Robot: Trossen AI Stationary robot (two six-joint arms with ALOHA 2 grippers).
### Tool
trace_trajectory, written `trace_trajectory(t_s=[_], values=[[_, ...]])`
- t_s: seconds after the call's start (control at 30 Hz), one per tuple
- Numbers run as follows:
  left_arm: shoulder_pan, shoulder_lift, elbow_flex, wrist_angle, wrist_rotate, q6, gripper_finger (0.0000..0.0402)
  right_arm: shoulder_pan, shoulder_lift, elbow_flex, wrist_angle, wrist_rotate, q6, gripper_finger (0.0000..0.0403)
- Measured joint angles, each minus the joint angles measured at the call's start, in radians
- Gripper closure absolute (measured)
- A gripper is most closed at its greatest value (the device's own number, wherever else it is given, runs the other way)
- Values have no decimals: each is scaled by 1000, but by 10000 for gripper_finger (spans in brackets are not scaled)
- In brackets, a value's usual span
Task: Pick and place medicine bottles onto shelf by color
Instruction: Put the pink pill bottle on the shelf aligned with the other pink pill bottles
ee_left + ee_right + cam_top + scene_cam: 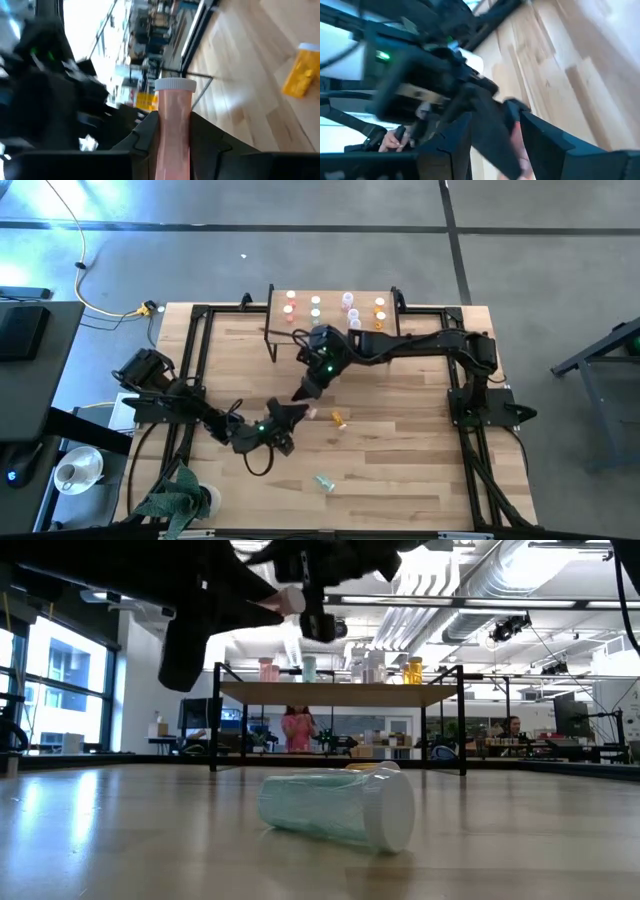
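Nearest the low camera I see a green bottle (335, 808) lying on its side, cap toward me, with bare tabletop (400, 470) all around it. My left gripper (175, 125) is clamped on a pink bottle (175, 130), long axis along the fingers, cap outward, mid-table. My right gripper (303, 392) hangs close above with fingers parted, empty; an orange bottle (339, 419) lies beside them, and the shelf (330, 323) stands at the far edge.

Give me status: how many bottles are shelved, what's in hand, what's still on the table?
Done: about eight bottles stand on the shelf. In hand: the left end effector grips a pink bottle mid-table, with the right end effector close beside it, apparently a handover. Left: an orange bottle and a pale green bottle lie on their sides on the table.
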Motion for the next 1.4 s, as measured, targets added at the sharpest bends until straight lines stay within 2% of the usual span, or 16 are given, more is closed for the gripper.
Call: trace_trajectory(t_s=[0.1, 0.23, 0.3, 0.43, 0.57, 0.67, 0.87, 1.0, 1.4], values=[[1, 0, 0, 2, -35, -72, 326, -19, -1, 56, -38, 0, -69, 242], [16, 0, 0, 3, -35, -177, 326, -30, -1, 183, -185, 15, -265, 242], [38, 0, 0, 5, -34, -232, 326, -28, -1, 255, -301, 59, -386, 242], [105, -15, -22, 6, 0, -352, 326, -5, -1, 401, -512, 239, -580, 242], [192, -74, -93, 5, 133, -572, 326, 15, -1, 515, -658, 415, -693, 242], [263, -145, -154, 4, 244, -723, 326, 21, -1, 570, -707, 477, -708, 242], [399, -302, -243, 5, 476, -990, 326, 19, 1, 594, -723, 491, -709, 242], [474, -396, -284, 5, 614, -1116, 326, 20, 5, 594, -733, 496, -798, 242], [609, -619, -398, 14, 938, -1242, 326, 41, 68, 593, -629, 494, -946, 226]])
